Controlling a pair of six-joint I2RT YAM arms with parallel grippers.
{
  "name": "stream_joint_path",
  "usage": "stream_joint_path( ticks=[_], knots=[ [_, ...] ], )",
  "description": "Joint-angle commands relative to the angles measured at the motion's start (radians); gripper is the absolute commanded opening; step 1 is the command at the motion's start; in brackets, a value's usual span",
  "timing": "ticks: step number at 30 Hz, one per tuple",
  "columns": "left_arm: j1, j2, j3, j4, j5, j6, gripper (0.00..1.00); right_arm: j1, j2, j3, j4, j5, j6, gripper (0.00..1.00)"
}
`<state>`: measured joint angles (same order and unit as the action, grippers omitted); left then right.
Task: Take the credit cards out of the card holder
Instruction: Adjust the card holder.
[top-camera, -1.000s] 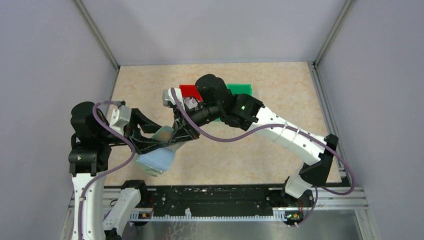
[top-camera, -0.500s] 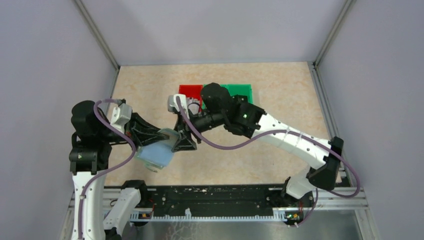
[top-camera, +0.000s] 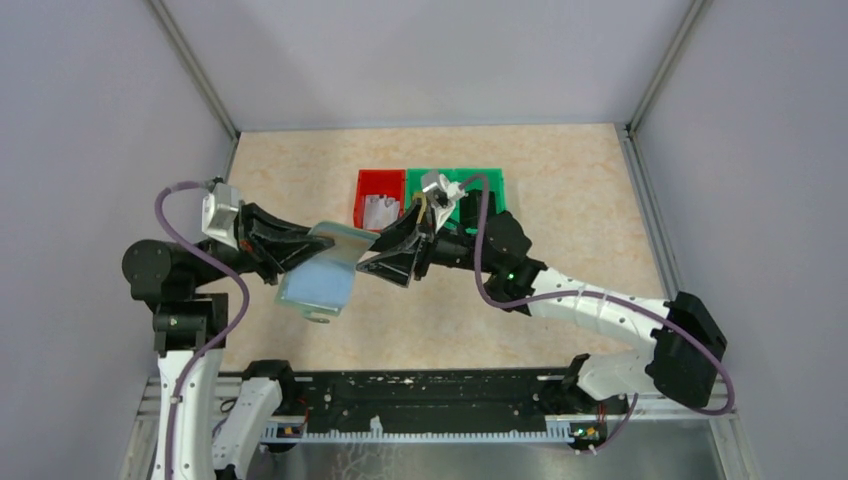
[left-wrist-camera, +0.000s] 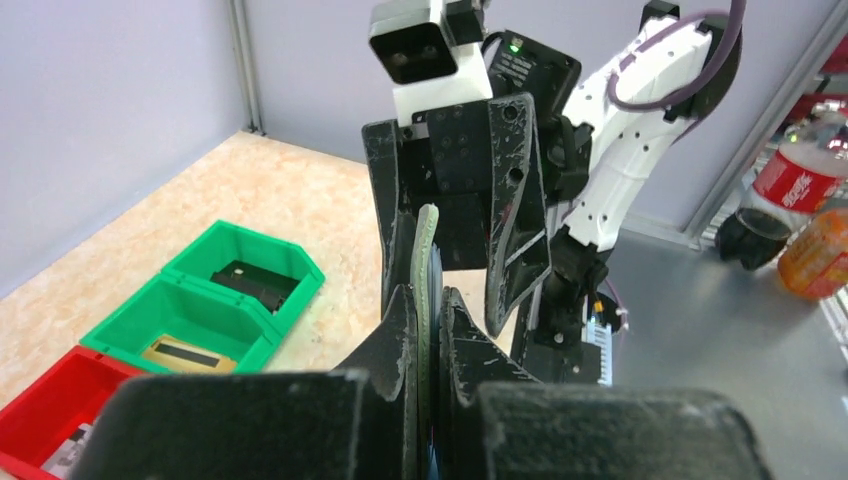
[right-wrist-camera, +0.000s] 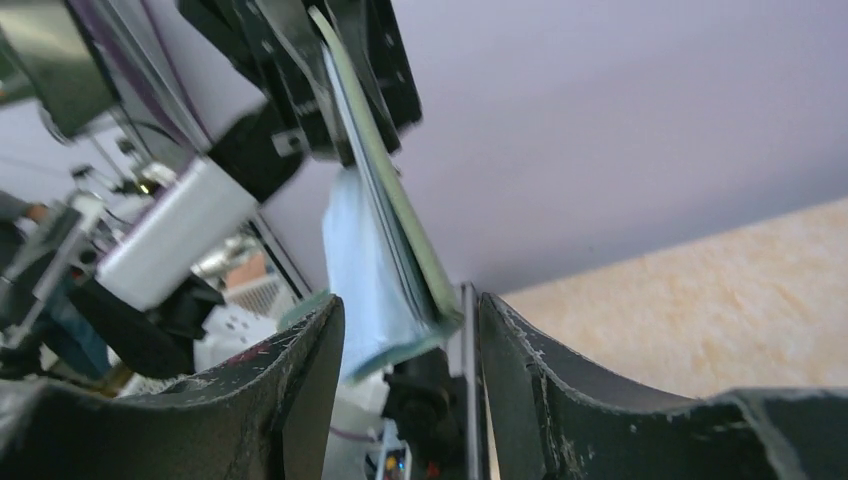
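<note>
While your left gripper (left-wrist-camera: 425, 312) pinches the card holder (top-camera: 322, 281) off the table (top-camera: 570, 210), the right gripper (top-camera: 371, 253) is spread, fingers straddling its 3 o'clock edge, with the red bin (top-camera: 362, 200) and green bins (top-camera: 492, 182) at 12 o'clock.

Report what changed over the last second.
The left gripper closed on the card holder and shifted it slightly toward the far side. The right gripper opened, releasing it, and backed off rightward; the holder's edge now sits between its jaws. The red bin and green bins stayed put.
</note>
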<state>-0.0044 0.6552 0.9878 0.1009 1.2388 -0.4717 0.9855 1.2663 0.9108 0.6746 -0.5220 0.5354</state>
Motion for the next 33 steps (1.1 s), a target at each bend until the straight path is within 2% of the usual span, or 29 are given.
stream_joint_path(
  ticks=[1, 5, 9, 13, 16, 17, 18, 19, 20, 21, 23, 24, 26, 29, 33],
  knots=[
    [-0.003, -0.018, -0.036, 0.227, -0.09, -0.246, 0.0, -0.003, 0.03, -0.017, 0.432, 0.051, 0.208, 0.51],
    [-0.003, -0.02, -0.049, 0.218, -0.119, -0.288, 0.0, -0.004, 0.098, -0.027, 0.608, 0.07, 0.314, 0.52],
    [-0.002, -0.019, -0.029, 0.152, -0.198, -0.303, 0.0, -0.002, 0.149, -0.005, 0.634, 0.089, 0.348, 0.5],
    [-0.003, -0.02, -0.025, 0.14, -0.222, -0.318, 0.0, -0.001, 0.159, -0.006, 0.644, 0.099, 0.354, 0.37],
    [-0.003, -0.019, -0.029, 0.161, -0.216, -0.346, 0.0, -0.002, 0.161, 0.006, 0.632, 0.094, 0.355, 0.21],
    [-0.002, -0.016, -0.03, 0.161, -0.208, -0.352, 0.03, -0.002, 0.162, 0.011, 0.629, 0.086, 0.356, 0.13],
    [-0.002, -0.013, -0.03, 0.141, -0.204, -0.343, 0.13, -0.006, 0.161, 0.021, 0.617, 0.072, 0.356, 0.05],
    [-0.002, -0.005, -0.022, 0.093, -0.204, -0.31, 0.42, -0.012, 0.156, 0.035, 0.583, 0.052, 0.355, 0.0],
    [-0.003, 0.015, -0.004, 0.018, -0.199, -0.262, 0.69, -0.024, 0.149, 0.051, 0.532, 0.022, 0.354, 0.0],
    [-0.003, 0.041, 0.028, -0.087, -0.186, -0.193, 0.83, -0.04, 0.139, 0.07, 0.474, -0.021, 0.354, 0.0],
    [-0.002, 0.099, 0.12, -0.263, -0.136, -0.024, 0.94, -0.075, 0.117, 0.109, 0.346, -0.15, 0.316, 0.0],
    [-0.002, 0.118, 0.145, -0.303, -0.096, 0.047, 0.98, -0.087, 0.101, 0.136, 0.227, -0.21, 0.255, 0.0],
    [-0.003, 0.151, 0.209, -0.388, 0.007, 0.206, 0.99, -0.094, 0.073, 0.212, -0.07, -0.299, 0.07, 0.0],
    [-0.003, 0.231, 0.372, -0.716, 0.129, 0.594, 0.99, -0.094, 0.087, 0.4, -0.503, -0.388, -0.185, 0.0],
    [-0.002, 0.313, 0.47, -1.068, 0.153, 0.919, 0.97, -0.091, 0.167, 0.614, -0.919, -0.401, -0.408, 0.0]
  ],
)
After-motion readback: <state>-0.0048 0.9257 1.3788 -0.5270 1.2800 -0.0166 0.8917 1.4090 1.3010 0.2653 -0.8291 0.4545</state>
